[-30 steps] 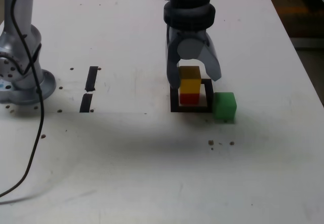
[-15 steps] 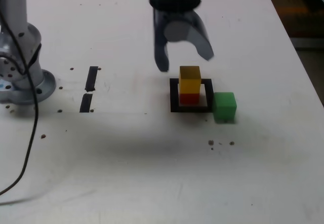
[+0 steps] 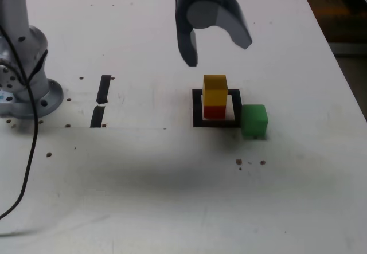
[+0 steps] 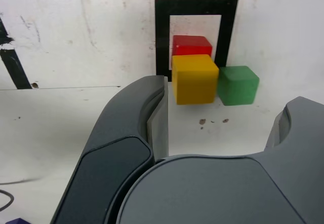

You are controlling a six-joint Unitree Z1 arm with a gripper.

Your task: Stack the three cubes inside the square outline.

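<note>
A yellow cube (image 3: 215, 90) rests on top of a red cube (image 3: 214, 111) inside the black square outline (image 3: 198, 108). The green cube (image 3: 254, 120) sits on the table just outside the outline's edge, on the exterior view's right. My gripper (image 3: 219, 52) hangs open above the stack, holding nothing. In the wrist view the yellow cube (image 4: 194, 79), the red cube (image 4: 191, 46) under it, the green cube (image 4: 238, 85) and the square outline (image 4: 162, 37) all show beyond my spread fingers (image 4: 132, 133).
Two short black tape strips (image 3: 101, 99) lie on the white table toward the exterior view's left. The arm's grey base (image 3: 23, 76) and a black cable (image 3: 26, 174) stand at the far left. Small dark specks dot the table near the green cube.
My gripper has let go of the yellow cube, opened wider and risen almost straight up from the stack. The cubes have stayed where they were.
</note>
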